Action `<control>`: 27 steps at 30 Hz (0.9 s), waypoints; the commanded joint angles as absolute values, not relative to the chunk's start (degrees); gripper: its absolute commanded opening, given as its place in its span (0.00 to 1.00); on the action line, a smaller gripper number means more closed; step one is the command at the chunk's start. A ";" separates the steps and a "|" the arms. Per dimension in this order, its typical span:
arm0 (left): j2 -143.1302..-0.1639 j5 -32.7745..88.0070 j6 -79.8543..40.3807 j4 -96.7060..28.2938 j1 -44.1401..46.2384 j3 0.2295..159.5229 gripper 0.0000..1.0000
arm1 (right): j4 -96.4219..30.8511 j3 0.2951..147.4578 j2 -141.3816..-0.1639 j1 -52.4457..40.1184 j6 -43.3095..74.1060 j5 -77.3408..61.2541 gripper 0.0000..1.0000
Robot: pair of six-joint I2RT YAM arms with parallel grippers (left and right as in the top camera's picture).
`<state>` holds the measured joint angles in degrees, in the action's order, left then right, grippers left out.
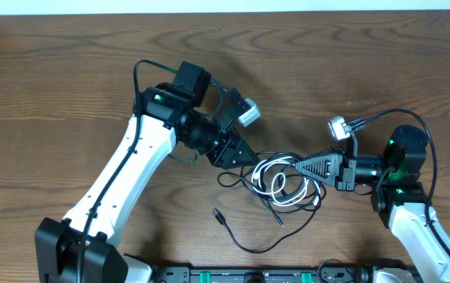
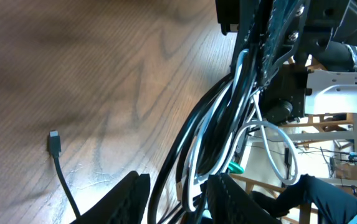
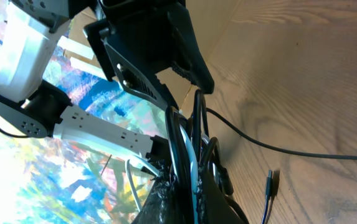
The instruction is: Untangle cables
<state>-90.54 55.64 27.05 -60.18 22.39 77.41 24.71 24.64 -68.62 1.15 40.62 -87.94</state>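
Progress: cables (image 1: 281, 179) mostly tangled

Knotted loops span both grippers. The left gripper (image 1: 243, 156) is part-closed on the bundle; the right gripper (image 1: 299, 166) clamps it tight. One black plug end (image 1: 217, 213) lies free on the counter (image 1: 67, 79) near the left gripper; remaining strands need separating.
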 commanded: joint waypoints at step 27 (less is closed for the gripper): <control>-90.24 51.77 28.88 -59.83 25.30 76.93 0.24 | 24.91 25.54 -68.90 0.64 41.56 -89.52 0.01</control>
